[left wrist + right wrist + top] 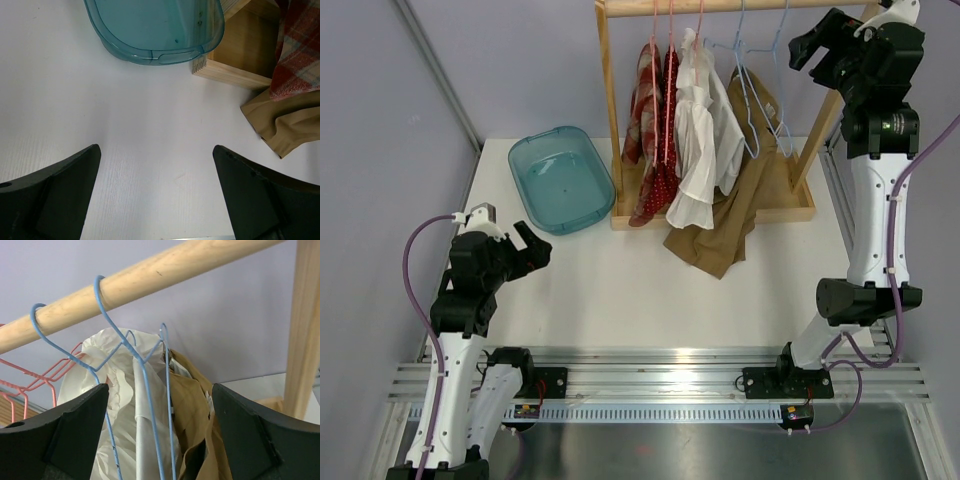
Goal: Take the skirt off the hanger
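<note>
A wooden rack (pixel 705 8) holds several garments on pink and blue wire hangers. A tan skirt-like garment (pixel 745 190) hangs at the right on a blue hanger (pixel 782 70), and its lower end spills over the rack base onto the table. Left of it hang a white ruffled top (pixel 702 140) and two red garments (pixel 650 120). My right gripper (pixel 812 48) is open and empty, high up by the rod's right end. In the right wrist view the blue hangers (pixel 120 325) and the tan garment (pixel 200 405) lie between its fingers. My left gripper (pixel 528 248) is open and empty, well above the table.
A teal plastic bin (pixel 558 180) stands left of the rack and shows in the left wrist view (pixel 155 30). The rack's wooden base (pixel 235 65) and right upright (pixel 302 325) are near. A plaid hem (pixel 295 55) and the tan hem (pixel 285 125) lie right of my left gripper.
</note>
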Controlling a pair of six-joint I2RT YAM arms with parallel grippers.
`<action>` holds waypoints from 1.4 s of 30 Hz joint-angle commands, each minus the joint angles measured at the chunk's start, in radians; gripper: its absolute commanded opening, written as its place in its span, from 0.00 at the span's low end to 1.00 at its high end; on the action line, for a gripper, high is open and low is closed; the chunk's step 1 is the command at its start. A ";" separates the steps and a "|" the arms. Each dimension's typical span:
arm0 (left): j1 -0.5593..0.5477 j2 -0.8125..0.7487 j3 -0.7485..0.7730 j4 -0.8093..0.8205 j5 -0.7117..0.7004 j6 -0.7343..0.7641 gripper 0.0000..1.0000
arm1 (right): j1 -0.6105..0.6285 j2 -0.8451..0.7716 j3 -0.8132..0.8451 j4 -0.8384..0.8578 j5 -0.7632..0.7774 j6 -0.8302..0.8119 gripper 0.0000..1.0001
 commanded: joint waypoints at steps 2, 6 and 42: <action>-0.005 -0.001 0.001 0.030 0.015 0.002 0.99 | 0.045 0.103 0.108 -0.023 -0.084 0.023 0.90; -0.005 -0.003 -0.001 0.031 0.013 0.002 0.99 | 0.077 0.164 0.151 -0.061 -0.098 0.026 0.84; -0.933 0.742 1.022 0.297 -0.067 0.265 0.99 | 0.111 -0.302 -0.191 -0.062 0.017 0.006 0.00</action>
